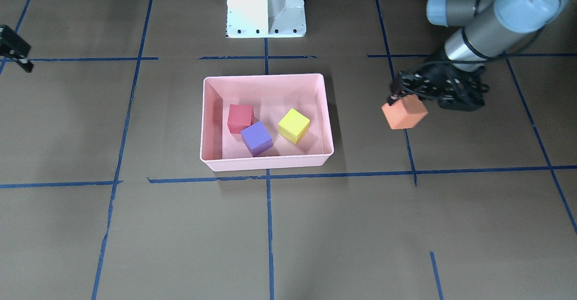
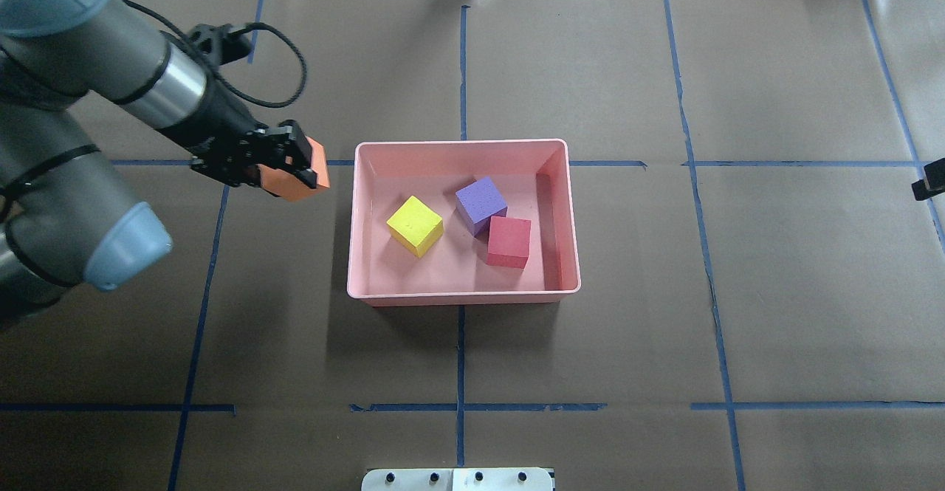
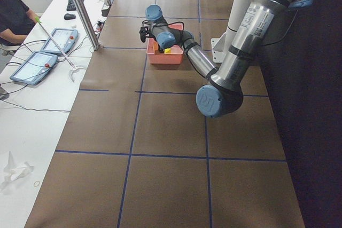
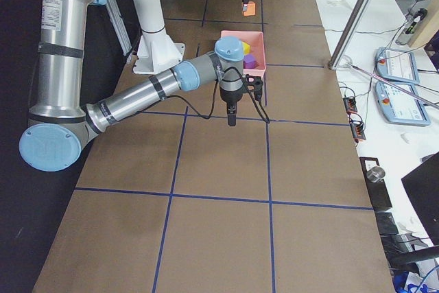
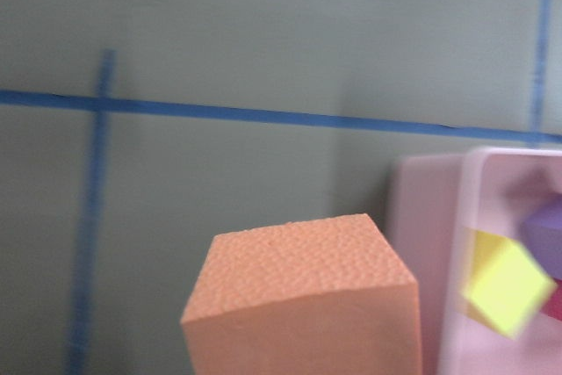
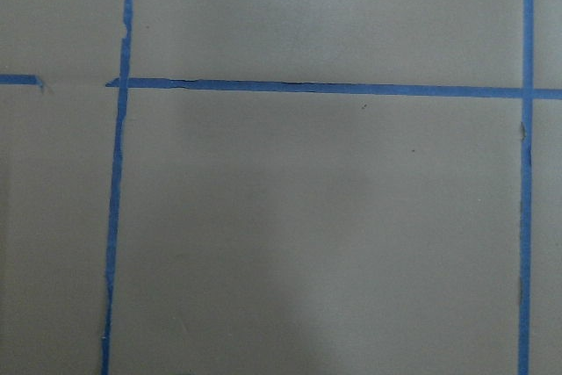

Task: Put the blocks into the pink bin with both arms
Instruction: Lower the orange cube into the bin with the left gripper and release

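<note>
Left arm (image 2: 148, 85) reaches out, left gripper (image 2: 291, 165) clamped on orange block (image 2: 295, 184). Right arm (image 4: 137, 97) stretched low, right gripper (image 4: 232, 116) pointing down; fingers open.

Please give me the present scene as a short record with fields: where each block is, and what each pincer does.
bin: pink bin, middle of the table
inside bin: yellow-green block, purple block, red block; purple and red lie close together
outside bin: orange block, held off the table, beside the bin on the robot's left
left pincer: shut on the orange block
right pincer: away from the bin, over bare table; open
blocks not yet in bin: one
</note>
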`<state>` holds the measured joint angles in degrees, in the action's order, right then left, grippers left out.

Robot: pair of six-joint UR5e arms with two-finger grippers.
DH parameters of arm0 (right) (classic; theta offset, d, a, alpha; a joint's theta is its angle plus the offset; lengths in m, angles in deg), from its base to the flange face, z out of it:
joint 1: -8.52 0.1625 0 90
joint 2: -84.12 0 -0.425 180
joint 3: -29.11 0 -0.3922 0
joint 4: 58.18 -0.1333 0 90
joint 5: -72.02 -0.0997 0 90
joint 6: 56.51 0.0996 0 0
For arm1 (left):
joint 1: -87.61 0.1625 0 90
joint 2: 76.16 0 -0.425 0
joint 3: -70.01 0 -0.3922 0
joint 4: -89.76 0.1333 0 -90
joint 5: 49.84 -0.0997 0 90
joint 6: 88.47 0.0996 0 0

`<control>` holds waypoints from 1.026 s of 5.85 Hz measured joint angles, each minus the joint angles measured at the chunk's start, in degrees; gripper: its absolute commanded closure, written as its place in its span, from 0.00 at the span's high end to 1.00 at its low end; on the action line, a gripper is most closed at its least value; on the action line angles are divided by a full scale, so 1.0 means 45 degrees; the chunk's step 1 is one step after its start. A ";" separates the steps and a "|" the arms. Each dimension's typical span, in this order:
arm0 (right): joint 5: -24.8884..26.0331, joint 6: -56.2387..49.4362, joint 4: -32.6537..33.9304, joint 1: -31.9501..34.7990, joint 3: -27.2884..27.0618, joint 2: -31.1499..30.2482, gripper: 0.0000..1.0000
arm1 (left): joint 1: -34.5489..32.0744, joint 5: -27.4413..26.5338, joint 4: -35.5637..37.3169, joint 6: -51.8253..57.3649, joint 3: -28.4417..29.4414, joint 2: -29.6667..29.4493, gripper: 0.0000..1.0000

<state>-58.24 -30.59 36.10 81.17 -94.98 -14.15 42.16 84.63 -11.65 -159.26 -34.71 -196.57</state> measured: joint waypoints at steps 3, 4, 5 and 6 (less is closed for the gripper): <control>-0.0096 -0.0750 0.0005 0.0642 0.0261 -0.0262 1.00 | 0.2619 -0.2219 -0.0031 -0.1376 0.1367 -0.2054 1.00; -0.0235 -0.0792 0.0000 0.0747 0.0274 -0.0268 1.00 | 0.2779 -0.2458 -0.0047 -0.1407 0.1310 -0.1903 1.00; -0.0364 -0.0823 -0.0009 0.0848 0.0291 -0.0279 1.00 | 0.2613 -0.2557 -0.0057 -0.1391 0.0861 -0.1401 1.00; -0.0410 -0.0864 -0.0012 0.0932 0.0301 -0.0286 1.00 | 0.2255 -0.2575 -0.0028 -0.1362 -0.0005 -0.0662 1.00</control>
<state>-60.09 -34.48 36.05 85.36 -93.62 -15.43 52.31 73.04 -11.77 -165.39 -34.73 -199.55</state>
